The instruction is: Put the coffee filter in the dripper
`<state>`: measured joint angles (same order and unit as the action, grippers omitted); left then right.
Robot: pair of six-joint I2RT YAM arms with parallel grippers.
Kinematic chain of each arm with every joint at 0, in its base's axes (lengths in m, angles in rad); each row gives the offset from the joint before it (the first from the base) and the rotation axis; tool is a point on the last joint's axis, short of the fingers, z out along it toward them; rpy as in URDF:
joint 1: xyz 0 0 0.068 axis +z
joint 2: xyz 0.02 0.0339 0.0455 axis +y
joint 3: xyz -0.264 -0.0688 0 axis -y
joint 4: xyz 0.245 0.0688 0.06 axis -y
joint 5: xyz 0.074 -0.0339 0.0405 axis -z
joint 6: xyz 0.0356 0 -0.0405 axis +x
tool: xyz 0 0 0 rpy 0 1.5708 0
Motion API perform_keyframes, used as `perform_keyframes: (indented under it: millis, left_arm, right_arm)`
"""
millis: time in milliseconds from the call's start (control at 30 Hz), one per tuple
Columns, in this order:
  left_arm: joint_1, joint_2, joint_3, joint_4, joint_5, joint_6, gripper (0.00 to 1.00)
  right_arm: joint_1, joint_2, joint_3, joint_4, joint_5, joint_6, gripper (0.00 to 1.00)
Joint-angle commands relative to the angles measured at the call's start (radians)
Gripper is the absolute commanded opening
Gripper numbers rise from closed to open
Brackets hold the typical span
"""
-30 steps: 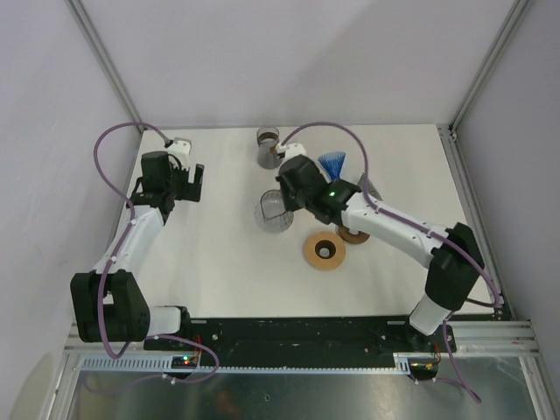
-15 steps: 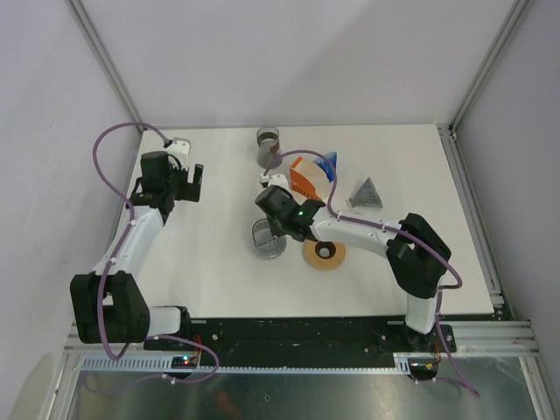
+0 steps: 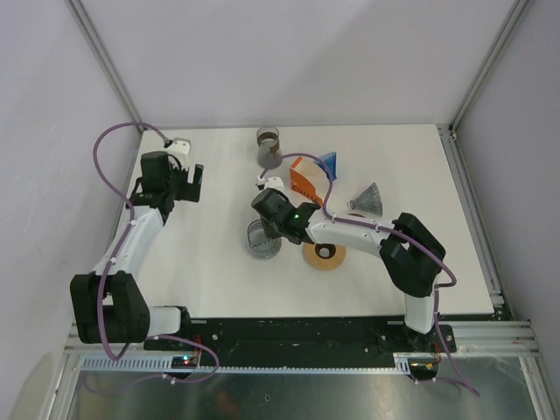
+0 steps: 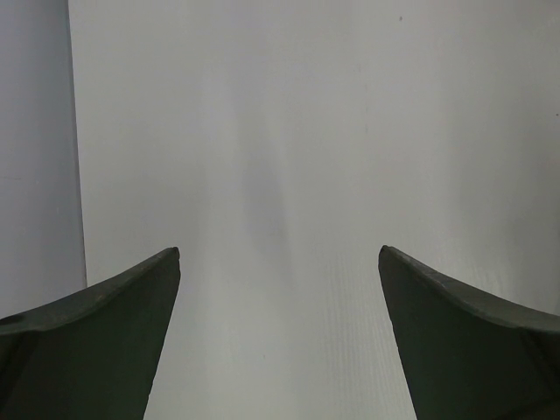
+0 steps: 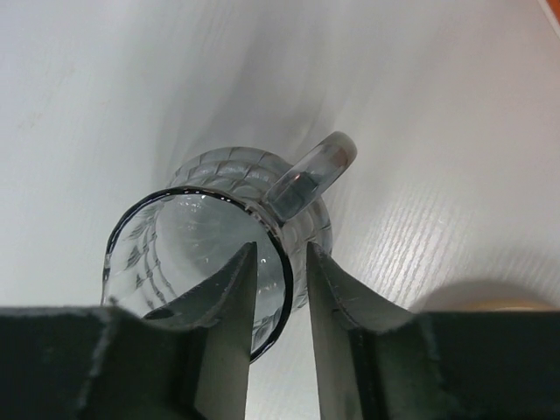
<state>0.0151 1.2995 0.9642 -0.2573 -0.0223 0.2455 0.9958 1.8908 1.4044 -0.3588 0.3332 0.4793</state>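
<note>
- The white table (image 3: 210, 280) carries everything, with both arms bolted at its near edge.
- The right arm reaches left across the middle, and the right gripper (image 5: 280, 252) sits at the rim of the dripper (image 3: 261, 241).
- Jaws there are narrow: one finger (image 5: 229, 302) is inside the glass and the other is outside by the handle (image 5: 306, 171). The rim runs between them, and the pads look just clear of the glass on both sides.
- The left arm is out at the far left, well apart from all of it. The left gripper (image 4: 278, 250) hangs over bare table, jaws spread wide, nothing between them.
- The orange box (image 3: 305, 181) stands behind the right wrist, toward the back.
- The dripper is smoky ribbed glass, mouth up, with nothing visible inside.
- The wooden ring (image 3: 311, 254) lies flat, just to the right of the dripper.
- The grey cup (image 3: 269, 147) stands at the back edge.
- The coffee filter (image 3: 370, 197), which I take to be the grey cone, lies on the table well right of the dripper and outside it.
- The blue ribbed cone (image 3: 330, 164) is just beside the orange box.
</note>
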Motion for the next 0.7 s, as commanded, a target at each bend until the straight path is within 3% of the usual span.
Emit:
perform_keyframes:
  millis: [0, 200, 433, 667]
  left_arm:
    - [-0.006, -0.026, 0.015, 0.000, 0.011, 0.021, 1.00]
    - [-0.006, -0.030, 0.016, -0.018, 0.060, 0.026, 1.00]
    - [-0.006, -0.034, 0.037, -0.083, 0.217, 0.039, 0.99]
    - [-0.056, -0.032, 0.064, -0.145, 0.373, 0.033, 0.95]
  right_arm:
    - [0.009, -0.021, 0.022, 0.027, -0.026, 0.000, 0.38]
    - [0.016, -0.131, 0.040, 0.027, -0.040, -0.080, 0.56]
    - [-0.047, -0.320, -0.027, -0.077, 0.045, -0.102, 0.76]
    - [-0.157, -0.395, -0.211, -0.212, 0.081, 0.008, 0.78]
